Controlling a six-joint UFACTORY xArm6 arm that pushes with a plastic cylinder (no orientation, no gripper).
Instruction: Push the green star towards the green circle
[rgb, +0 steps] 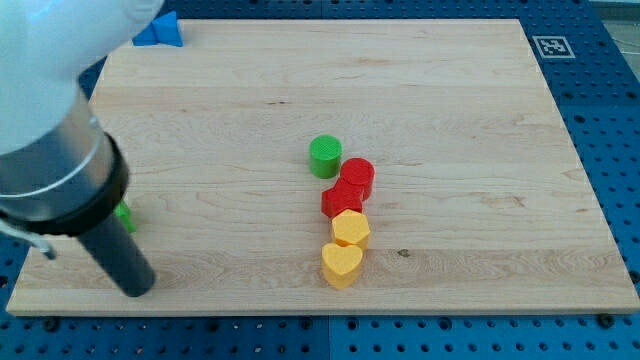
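The counter (420, 90) is a big wooden board that fills most of the view. My arm (50, 150) is next in size, white and grey, coming in from ten o'clock. It ends in a dark rod, and my tip (137, 290) sits near the counter's edge at about eight o'clock. There is no hand here, only the rod, so nothing is held.

Near the middle is a line of small blocks. The green circle (325, 157) is on top. Touching it at five o'clock is a red circle (357, 177), then a red block (341, 199), maybe a star. Below come a yellow block (351, 228) and a yellow heart (342, 264).

A blue block (160, 31) peeks out at eleven o'clock.

The green star (125, 216) is mostly hidden behind the rod, just above my tip. Only a green bit shows.
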